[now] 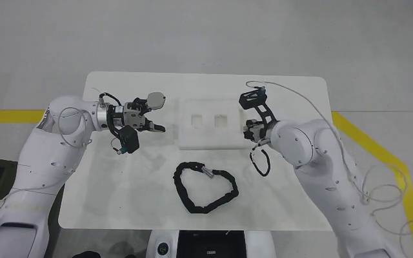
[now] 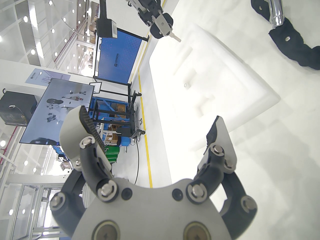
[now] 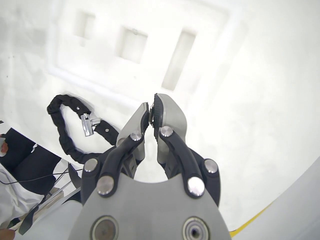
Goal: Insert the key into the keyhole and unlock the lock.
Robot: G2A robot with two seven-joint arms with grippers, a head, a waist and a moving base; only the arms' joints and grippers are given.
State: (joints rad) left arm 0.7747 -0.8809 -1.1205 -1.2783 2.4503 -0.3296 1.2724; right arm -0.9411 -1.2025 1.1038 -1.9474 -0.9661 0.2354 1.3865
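Right end effector (image 3: 150,109) grips key (image 2: 176,37); left end effector (image 2: 150,117) spread.

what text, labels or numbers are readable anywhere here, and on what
Blue dotted board in the room behind: one white word, turned sideways, too blurred to read surely.
Pale poster near it: print too small to read.
Black fabric-sleeved chain lock, small silver key, white foam tray: no text visible.

— What sits on the bench (image 1: 116,193)?
— A white foam tray (image 1: 210,137) with rectangular recesses.
— And beyond it?
— A yellow floor stripe (image 1: 19,116), a blue board (image 2: 117,53), a dark screen (image 2: 47,116).
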